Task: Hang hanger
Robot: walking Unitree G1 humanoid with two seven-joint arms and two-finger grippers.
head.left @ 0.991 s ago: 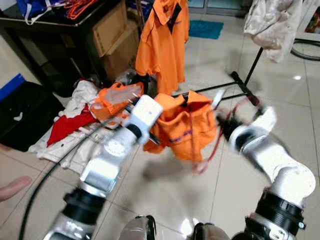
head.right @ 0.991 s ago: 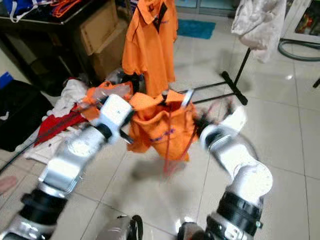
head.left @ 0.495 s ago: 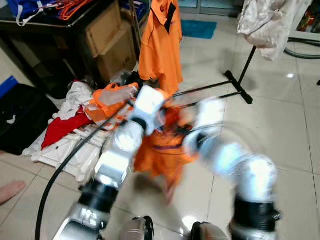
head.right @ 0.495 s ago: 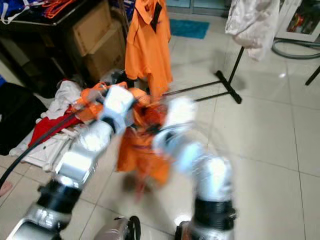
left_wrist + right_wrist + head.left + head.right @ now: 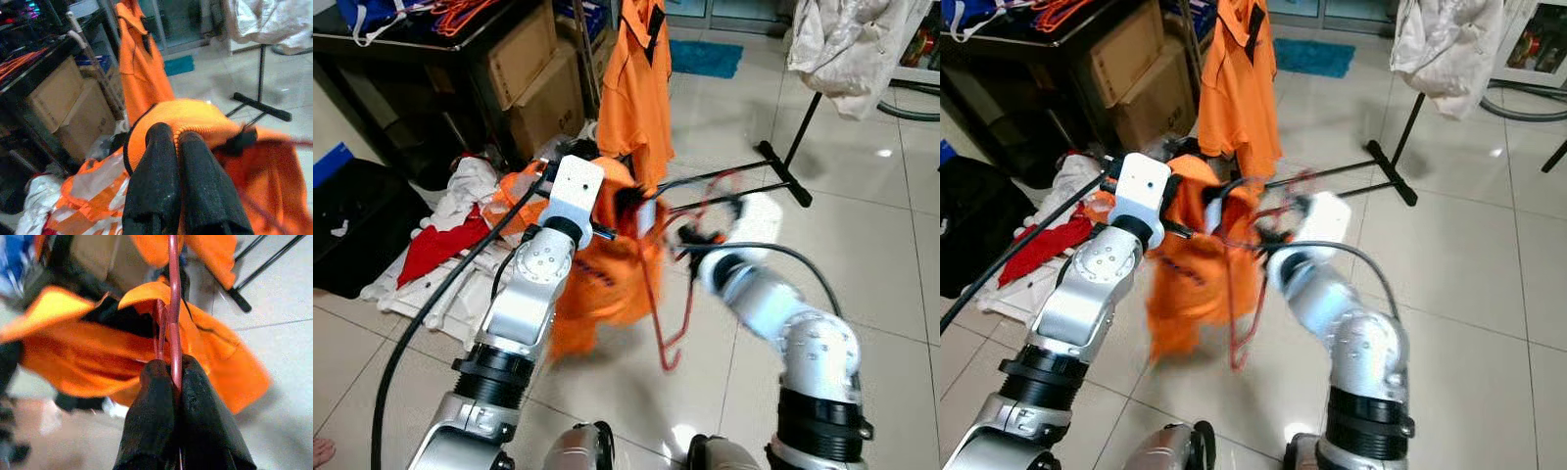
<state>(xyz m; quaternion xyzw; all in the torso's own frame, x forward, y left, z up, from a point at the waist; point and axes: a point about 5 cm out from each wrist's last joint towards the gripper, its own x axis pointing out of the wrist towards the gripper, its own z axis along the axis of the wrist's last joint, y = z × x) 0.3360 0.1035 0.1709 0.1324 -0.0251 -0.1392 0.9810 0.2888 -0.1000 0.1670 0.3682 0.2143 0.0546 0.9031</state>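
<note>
The thin red hanger [image 5: 173, 293], pinched in the right claw [image 5: 177, 377], looks light and springy, while the left claw [image 5: 177, 142] grips the limp orange shirt [image 5: 607, 284], likely to slide

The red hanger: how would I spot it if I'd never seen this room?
Start at the black clothes rack standing on the tiled floor. Just in front of it the robot's left arm holds up an orange shirt. The red hanger is the thin red wire pinched in the right gripper, dangling beside the shirt.
</note>
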